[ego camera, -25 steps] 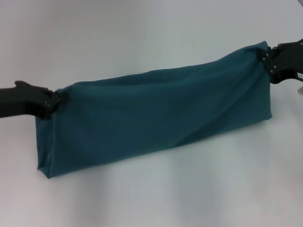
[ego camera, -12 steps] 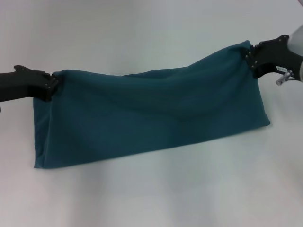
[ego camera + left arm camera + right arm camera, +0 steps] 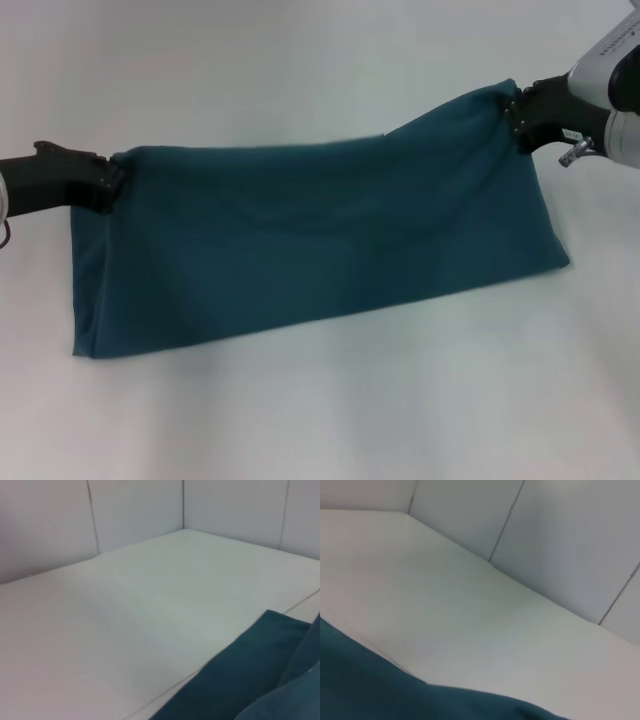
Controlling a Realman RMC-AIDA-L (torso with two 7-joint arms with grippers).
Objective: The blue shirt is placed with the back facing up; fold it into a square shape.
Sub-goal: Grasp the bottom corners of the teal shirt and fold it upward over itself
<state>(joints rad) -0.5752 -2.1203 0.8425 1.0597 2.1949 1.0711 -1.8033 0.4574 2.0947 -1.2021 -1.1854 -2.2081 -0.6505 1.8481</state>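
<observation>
At the left edge of the head view, the left gripper (image 3: 112,182) is clamped on one top corner of the blue shirt (image 3: 310,240), about where it was half a second ago. The shirt hangs as a long plain band across mid-frame, its lower edge on the white table (image 3: 320,410). At upper right, the right gripper (image 3: 512,112) pinches the other corner, now slightly closer to the table and further left than before, the top edge less sagged.

A plain white table (image 3: 320,420) fills the scene. Pale grey wall panels (image 3: 560,545) with thin vertical seams stand behind it.
</observation>
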